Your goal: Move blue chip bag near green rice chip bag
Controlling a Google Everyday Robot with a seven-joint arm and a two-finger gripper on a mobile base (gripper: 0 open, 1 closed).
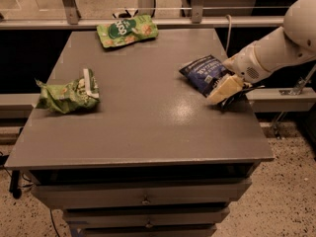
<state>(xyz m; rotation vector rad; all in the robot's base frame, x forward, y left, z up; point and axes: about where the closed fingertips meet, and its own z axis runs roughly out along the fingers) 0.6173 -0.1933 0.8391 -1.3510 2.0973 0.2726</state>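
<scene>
**Three bags, one pincer at the right side**

Largest of all: broad grey flat-topped metal surface [148, 122], with drawers [143, 194] stacked beneath its front. Next in size: bulky white robot arm [276, 48], reaching in from the upper right and angled down toward the right side of the top. Then, at the far edge and left of centre: flat light green rice chip bag [127, 30] with a dark green round logo, lying flat. On the left side, well apart from it: wrinkly green bag [69, 94], lumpy, with a white strip at its right end. On the right side, well apart from both green ones: glossy dark navy blue chip bag [203, 72] with white lettering, lying flat and slanted. Smallest: pale yellowish pincer [224, 90], down at surface level, touching the near right end of the navy bag. Spread or pressed together: spread.
</scene>
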